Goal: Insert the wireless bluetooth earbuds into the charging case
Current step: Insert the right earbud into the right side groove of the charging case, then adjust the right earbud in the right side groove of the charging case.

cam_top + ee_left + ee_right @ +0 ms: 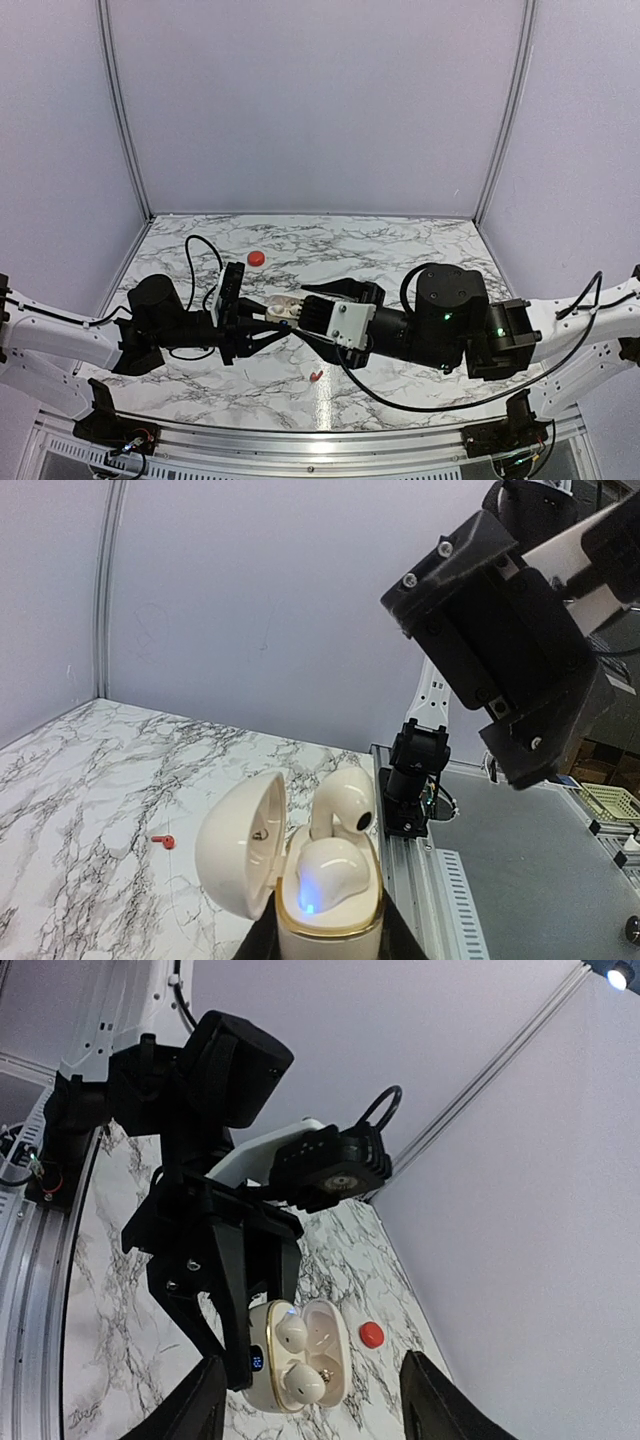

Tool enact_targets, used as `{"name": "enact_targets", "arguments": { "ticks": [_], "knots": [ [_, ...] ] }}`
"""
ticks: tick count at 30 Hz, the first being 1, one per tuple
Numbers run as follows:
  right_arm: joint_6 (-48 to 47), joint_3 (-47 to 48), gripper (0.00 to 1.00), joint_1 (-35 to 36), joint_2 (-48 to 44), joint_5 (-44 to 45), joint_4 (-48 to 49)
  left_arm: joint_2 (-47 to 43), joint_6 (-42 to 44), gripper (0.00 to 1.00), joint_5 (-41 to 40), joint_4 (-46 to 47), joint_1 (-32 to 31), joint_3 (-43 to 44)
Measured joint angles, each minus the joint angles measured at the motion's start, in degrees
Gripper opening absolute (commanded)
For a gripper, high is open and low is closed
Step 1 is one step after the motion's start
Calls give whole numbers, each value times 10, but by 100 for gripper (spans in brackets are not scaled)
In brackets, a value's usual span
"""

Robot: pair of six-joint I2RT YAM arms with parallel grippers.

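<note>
The charging case (330,925) is cream-white with a gold rim. Its lid (235,845) is hinged open and a blue light glows inside. My left gripper (330,948) is shut on the case body and holds it above the table. One white earbud (330,872) lies seated in the case. The other earbud (345,798) stands tall in its socket. In the right wrist view the case (262,1365) shows both earbuds (291,1333) between my right gripper's (320,1405) wide-open, empty fingers (205,1400). From above, the right gripper (312,303) sits just right of the case (283,308).
A red round puck (256,258) lies on the marble table behind the grippers and also shows in the right wrist view (372,1334). A tiny red piece (316,376) lies near the front edge and shows in the left wrist view (164,841). White walls enclose the table.
</note>
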Motion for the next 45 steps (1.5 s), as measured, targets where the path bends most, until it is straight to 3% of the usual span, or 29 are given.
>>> {"name": "enact_targets", "arguments": {
  "ticks": [8,17,45],
  "knots": [
    [113,21,68,-85,-29,-86,-28,-17,36,0,17,0,0,0],
    [207,45,71,-94,-15,-154,-59,-20,68,0,21,0,-3,-1],
    [250,47,69,-113,37,-151,-80,-20,87,0,9,-9,-7,-1]
  ]
}}
